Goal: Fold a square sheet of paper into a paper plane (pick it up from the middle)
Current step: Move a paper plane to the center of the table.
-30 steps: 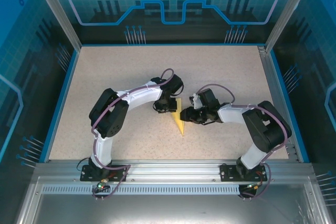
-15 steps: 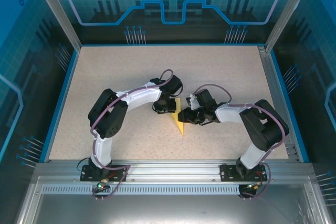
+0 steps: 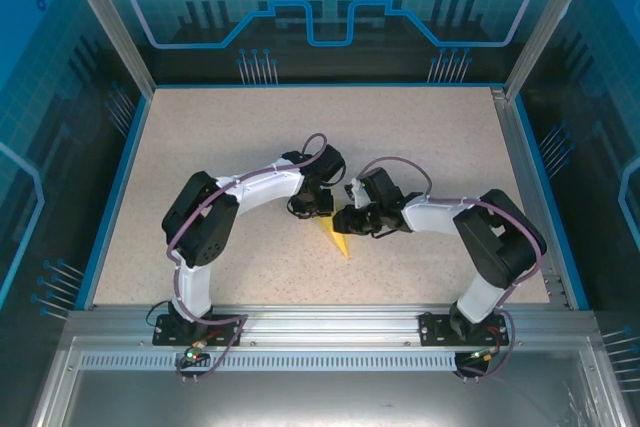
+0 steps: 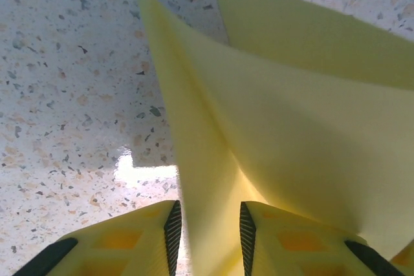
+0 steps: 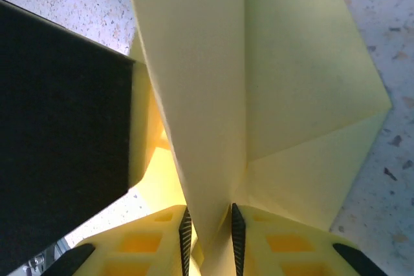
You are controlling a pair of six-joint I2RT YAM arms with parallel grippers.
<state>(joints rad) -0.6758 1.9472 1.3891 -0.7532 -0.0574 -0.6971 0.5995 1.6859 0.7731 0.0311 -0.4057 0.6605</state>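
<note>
Paper plane: yellow, folded, mid-desk, tip toward the near edge. Left gripper: jaws part open, closing on its fold. Right gripper: jaws pinching it.

From above, most of the paper plane lies hidden under the left gripper and the right gripper, whose fingertips are too small to make out there. In the left wrist view the paper runs off the right and bottom edges, and the fingers are cut off at the bottom. In the right wrist view the paper leaves the top edge, and a dark block, blurred and too close to identify, covers the left side.
</note>
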